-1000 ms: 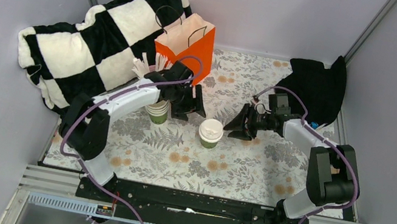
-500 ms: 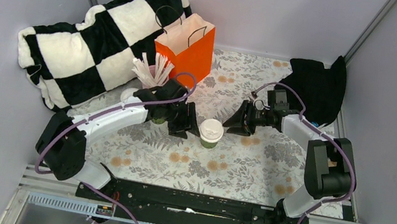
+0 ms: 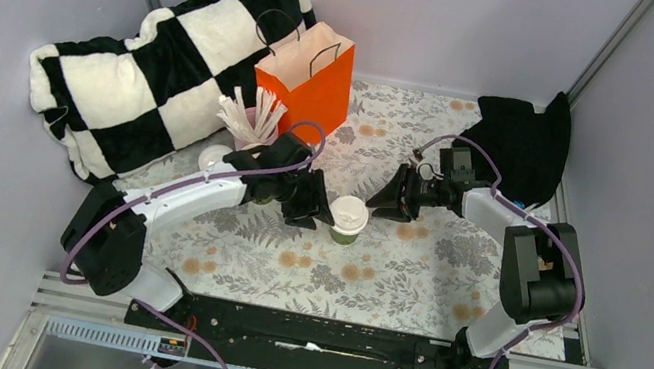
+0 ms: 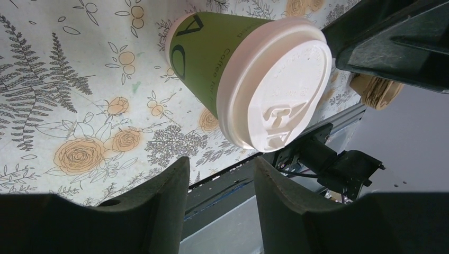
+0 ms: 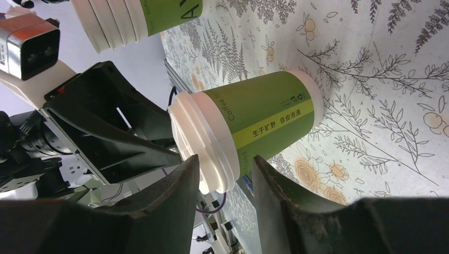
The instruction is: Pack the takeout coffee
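One takeout coffee (image 3: 348, 217), a green paper cup with a white lid, stands upright mid-table on the floral cloth. My left gripper (image 3: 315, 207) sits just left of it, open and empty. In the left wrist view the cup (image 4: 249, 79) lies ahead of the gripper (image 4: 219, 174), outside the fingers. My right gripper (image 3: 382, 204) hangs open just right of the cup and slightly behind it. The cup (image 5: 254, 121) fills the right wrist view, its lid rim near the gripper (image 5: 225, 169). Another round white lid (image 3: 213, 157) shows beyond the left arm.
An orange paper bag (image 3: 312, 75) stands open at the back. A pink cup of white sticks (image 3: 250, 120) is in front of it. A stack of lidless green cups (image 5: 122, 21) shows in the right wrist view. A checkered pillow (image 3: 151, 62) lies back left, black cloth (image 3: 518, 142) back right.
My left arm swung out and its gripper came right to the lidded cup, jaws narrowing. The white lid behind the arm came into view. The right gripper edged slightly farther back.
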Action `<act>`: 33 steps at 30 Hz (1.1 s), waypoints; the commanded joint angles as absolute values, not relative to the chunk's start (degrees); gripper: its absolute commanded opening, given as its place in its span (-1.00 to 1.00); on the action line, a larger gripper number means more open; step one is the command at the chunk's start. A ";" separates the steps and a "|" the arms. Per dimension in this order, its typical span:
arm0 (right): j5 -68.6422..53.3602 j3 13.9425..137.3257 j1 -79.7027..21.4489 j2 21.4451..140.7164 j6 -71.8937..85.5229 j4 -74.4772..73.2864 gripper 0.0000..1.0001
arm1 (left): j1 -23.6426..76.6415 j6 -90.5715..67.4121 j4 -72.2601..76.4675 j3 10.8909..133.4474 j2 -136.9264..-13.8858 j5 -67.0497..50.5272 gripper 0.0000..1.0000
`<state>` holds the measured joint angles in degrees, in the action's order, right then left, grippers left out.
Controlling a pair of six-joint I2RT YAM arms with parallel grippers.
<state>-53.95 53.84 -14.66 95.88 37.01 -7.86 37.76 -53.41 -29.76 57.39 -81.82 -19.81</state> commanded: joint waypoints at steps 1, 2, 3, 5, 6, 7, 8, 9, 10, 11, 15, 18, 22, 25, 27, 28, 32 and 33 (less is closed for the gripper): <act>-56.16 54.75 -14.48 96.74 38.32 -5.26 -0.04 | 37.78 -53.49 -27.45 57.14 -82.50 -19.78 -0.01; -56.24 54.71 -14.50 96.75 38.46 -5.07 -0.05 | 37.79 -53.38 -27.46 57.06 -82.59 -19.78 -0.04; -56.25 54.67 -14.45 96.72 38.49 -5.02 -0.05 | 37.79 -53.24 -27.45 56.92 -82.60 -19.73 -0.04; -56.30 54.67 -14.50 96.84 38.49 -5.02 -0.06 | 37.79 -53.18 -27.44 56.79 -82.97 -19.49 -0.05; -56.30 54.59 -14.48 96.77 38.54 -4.92 -0.06 | 37.78 -53.22 -27.19 56.78 -83.17 -19.43 -0.05; -56.33 54.44 -14.46 96.72 38.62 -4.80 -0.06 | 37.79 -53.30 -26.91 56.71 -83.49 -19.44 -0.05; -56.42 54.33 -14.47 96.76 38.59 -4.69 -0.06 | 37.73 -53.41 -26.59 56.76 -83.83 -19.30 -0.05; -56.43 54.25 -14.50 96.84 38.60 -4.64 -0.06 | 37.73 -53.39 -26.34 56.92 -84.11 -19.22 -0.05; -56.43 54.09 -14.47 96.95 38.59 -4.58 -0.06 | 37.71 -53.20 -26.35 57.28 -84.46 -18.94 -0.05; -56.55 53.91 -14.48 97.07 38.56 -4.44 -0.06 | 37.73 -52.88 -26.61 57.80 -85.03 -18.45 -0.05; -56.69 53.29 -14.49 97.28 38.74 -3.89 -0.07 | 37.73 -51.59 -27.92 60.00 -86.50 -17.34 -0.03; -56.53 53.02 -14.50 97.46 38.48 -3.82 -0.07 | 37.76 -51.48 -28.09 60.22 -87.06 -17.24 -0.03; -56.16 52.09 -14.49 97.88 39.15 -2.70 -0.12 | 37.69 -51.34 -28.10 59.86 -87.51 -17.14 -0.03; -55.65 50.38 -14.48 98.12 41.51 -0.56 -0.18 | 37.73 -51.16 -28.62 60.11 -88.19 -17.03 -0.03; -55.11 49.62 -14.49 98.56 41.86 -0.60 -0.20 | 37.71 -51.15 -28.79 60.26 -88.55 -16.82 -0.03; -54.92 49.18 -14.50 98.77 41.87 -0.54 -0.20 | 37.73 -51.09 -28.90 60.28 -88.73 -16.73 -0.04; -53.10 47.36 -14.50 99.63 40.92 -1.70 -0.21 | 37.65 -50.98 -29.79 59.48 -88.93 -16.11 -0.06; -52.64 46.84 -14.50 99.88 40.85 -1.95 -0.21 | 37.70 -50.98 -30.01 59.07 -88.93 -15.88 -0.06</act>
<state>-56.90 50.28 -14.13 97.10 42.50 1.34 37.76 -52.34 -28.84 59.27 -86.85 -19.81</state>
